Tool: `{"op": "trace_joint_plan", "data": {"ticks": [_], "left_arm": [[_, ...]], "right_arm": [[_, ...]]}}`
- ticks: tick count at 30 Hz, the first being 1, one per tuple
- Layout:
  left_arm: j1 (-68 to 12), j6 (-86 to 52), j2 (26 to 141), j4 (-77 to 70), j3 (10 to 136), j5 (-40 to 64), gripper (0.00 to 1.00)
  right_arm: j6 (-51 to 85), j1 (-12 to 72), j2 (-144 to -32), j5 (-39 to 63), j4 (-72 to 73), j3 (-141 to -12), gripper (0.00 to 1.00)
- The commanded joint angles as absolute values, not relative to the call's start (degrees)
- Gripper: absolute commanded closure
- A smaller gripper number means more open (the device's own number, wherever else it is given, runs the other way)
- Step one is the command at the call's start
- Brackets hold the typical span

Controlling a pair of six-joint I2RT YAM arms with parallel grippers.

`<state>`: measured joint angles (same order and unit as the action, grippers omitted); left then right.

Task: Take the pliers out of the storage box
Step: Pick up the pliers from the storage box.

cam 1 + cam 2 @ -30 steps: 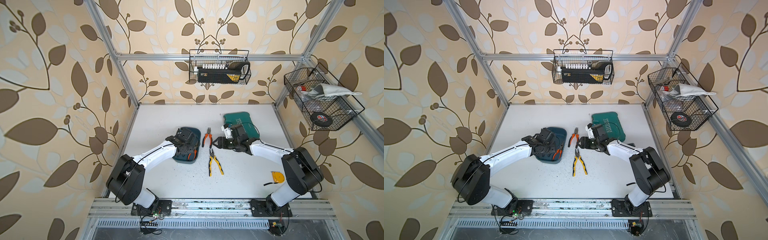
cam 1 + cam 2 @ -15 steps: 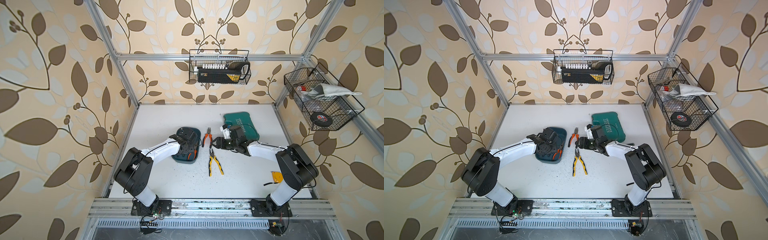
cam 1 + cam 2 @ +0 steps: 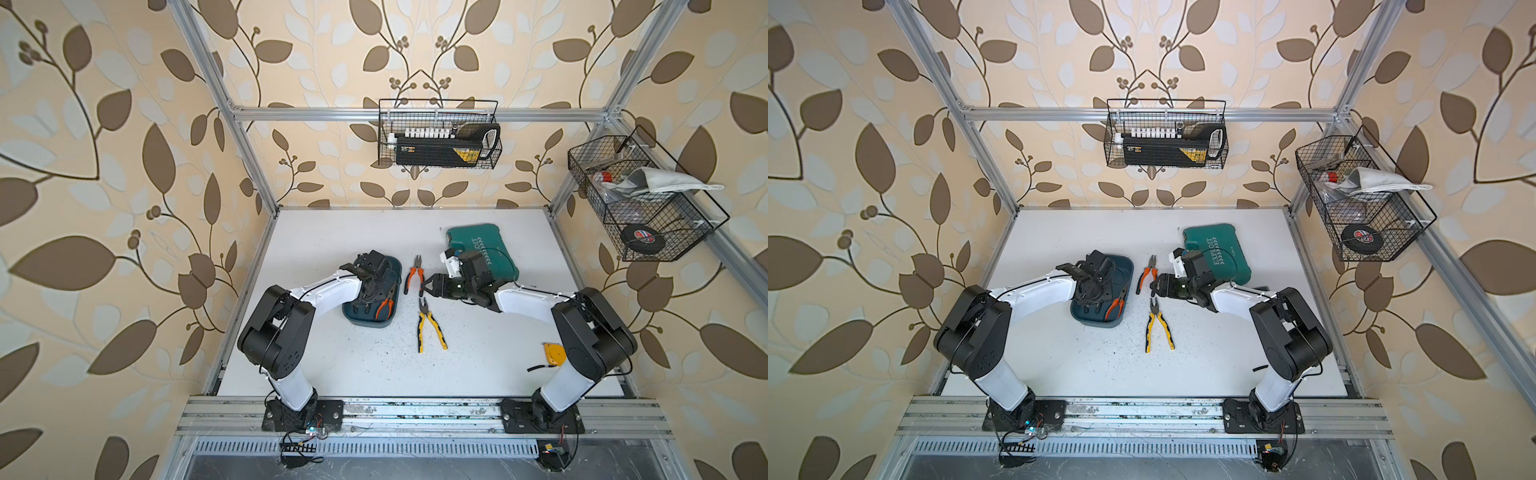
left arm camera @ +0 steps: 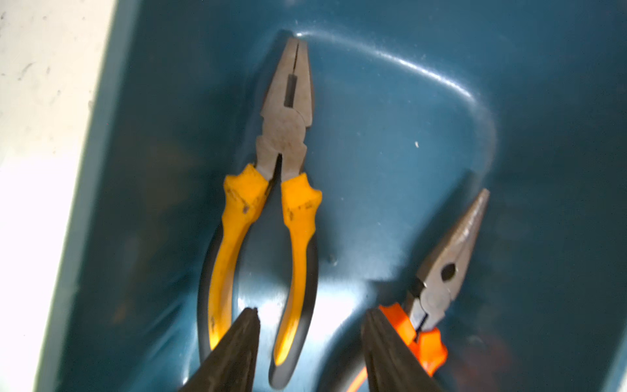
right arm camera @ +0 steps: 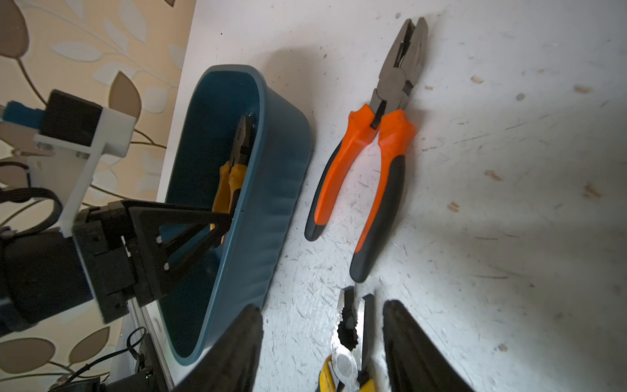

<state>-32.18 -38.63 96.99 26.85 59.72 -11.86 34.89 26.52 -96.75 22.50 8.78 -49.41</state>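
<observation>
done: two of four pliers are out on the desk. The yellow desk pliers lie nearer the front, the orange desk pliers behind them, both just right of the storage box.
left to do: two remain in the box. The boxed yellow pliers lie flat on the floor, the long-nose pliers beside them, apart.
progress: about halfway, my read.
left jaws: down inside the box, spread, one handle of the boxed yellow pliers between them. A gap shows, no pinch yet.
right jaws: spread, empty, low over the desk between the two desk pliers. The head of the yellow desk pliers lies between them in the wrist view; contact unclear.
step: looks like a handle grab on the boxed yellow pliers.
front room: bare desk ahead of the box, only a small yellow item by the right arm.
box edges: low rounded walls, so a straight lift should clear. One left fingertip sits just beside the long-nose handle, a snag risk.
right of box: crowded with both desk pliers plus the right arm. Poor drop spot.
left of box: narrow desk strip, then the frame rail.
behind: open desk up to the back wall. The green case is far right, behind the right arm.
far: back wire basket and side wire basket hang above desk level, well clear.
</observation>
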Motion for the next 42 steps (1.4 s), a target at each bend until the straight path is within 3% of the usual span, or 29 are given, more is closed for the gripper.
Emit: {"op": "trace_joint_plan", "data": {"ticks": [1, 30, 32, 37, 42], "left_arm": [[-31.8, -36.7, 98.0, 26.6, 62.3, -12.3, 0.47], [-30.6, -36.6, 106.2, 26.3, 64.5, -12.8, 0.61], [-30.5, -36.7, 106.9, 26.3, 64.4, -12.6, 0.66], [-30.5, -36.8, 107.1, 26.0, 64.3, -11.9, 0.98], [-30.5, -36.7, 105.3, 26.5, 64.0, -12.0, 1.0]], "right_arm": [[34.3, 26.7, -97.5, 22.7, 8.3, -50.9, 0.41], [34.1, 26.7, -98.7, 23.2, 7.4, -52.3, 0.41], [33.9, 26.7, -98.4, 23.2, 7.2, -52.3, 0.41], [33.9, 26.7, -98.3, 23.1, 7.2, -52.3, 0.41], [33.9, 26.7, -98.3, 23.3, 7.1, -52.5, 0.41]]}}
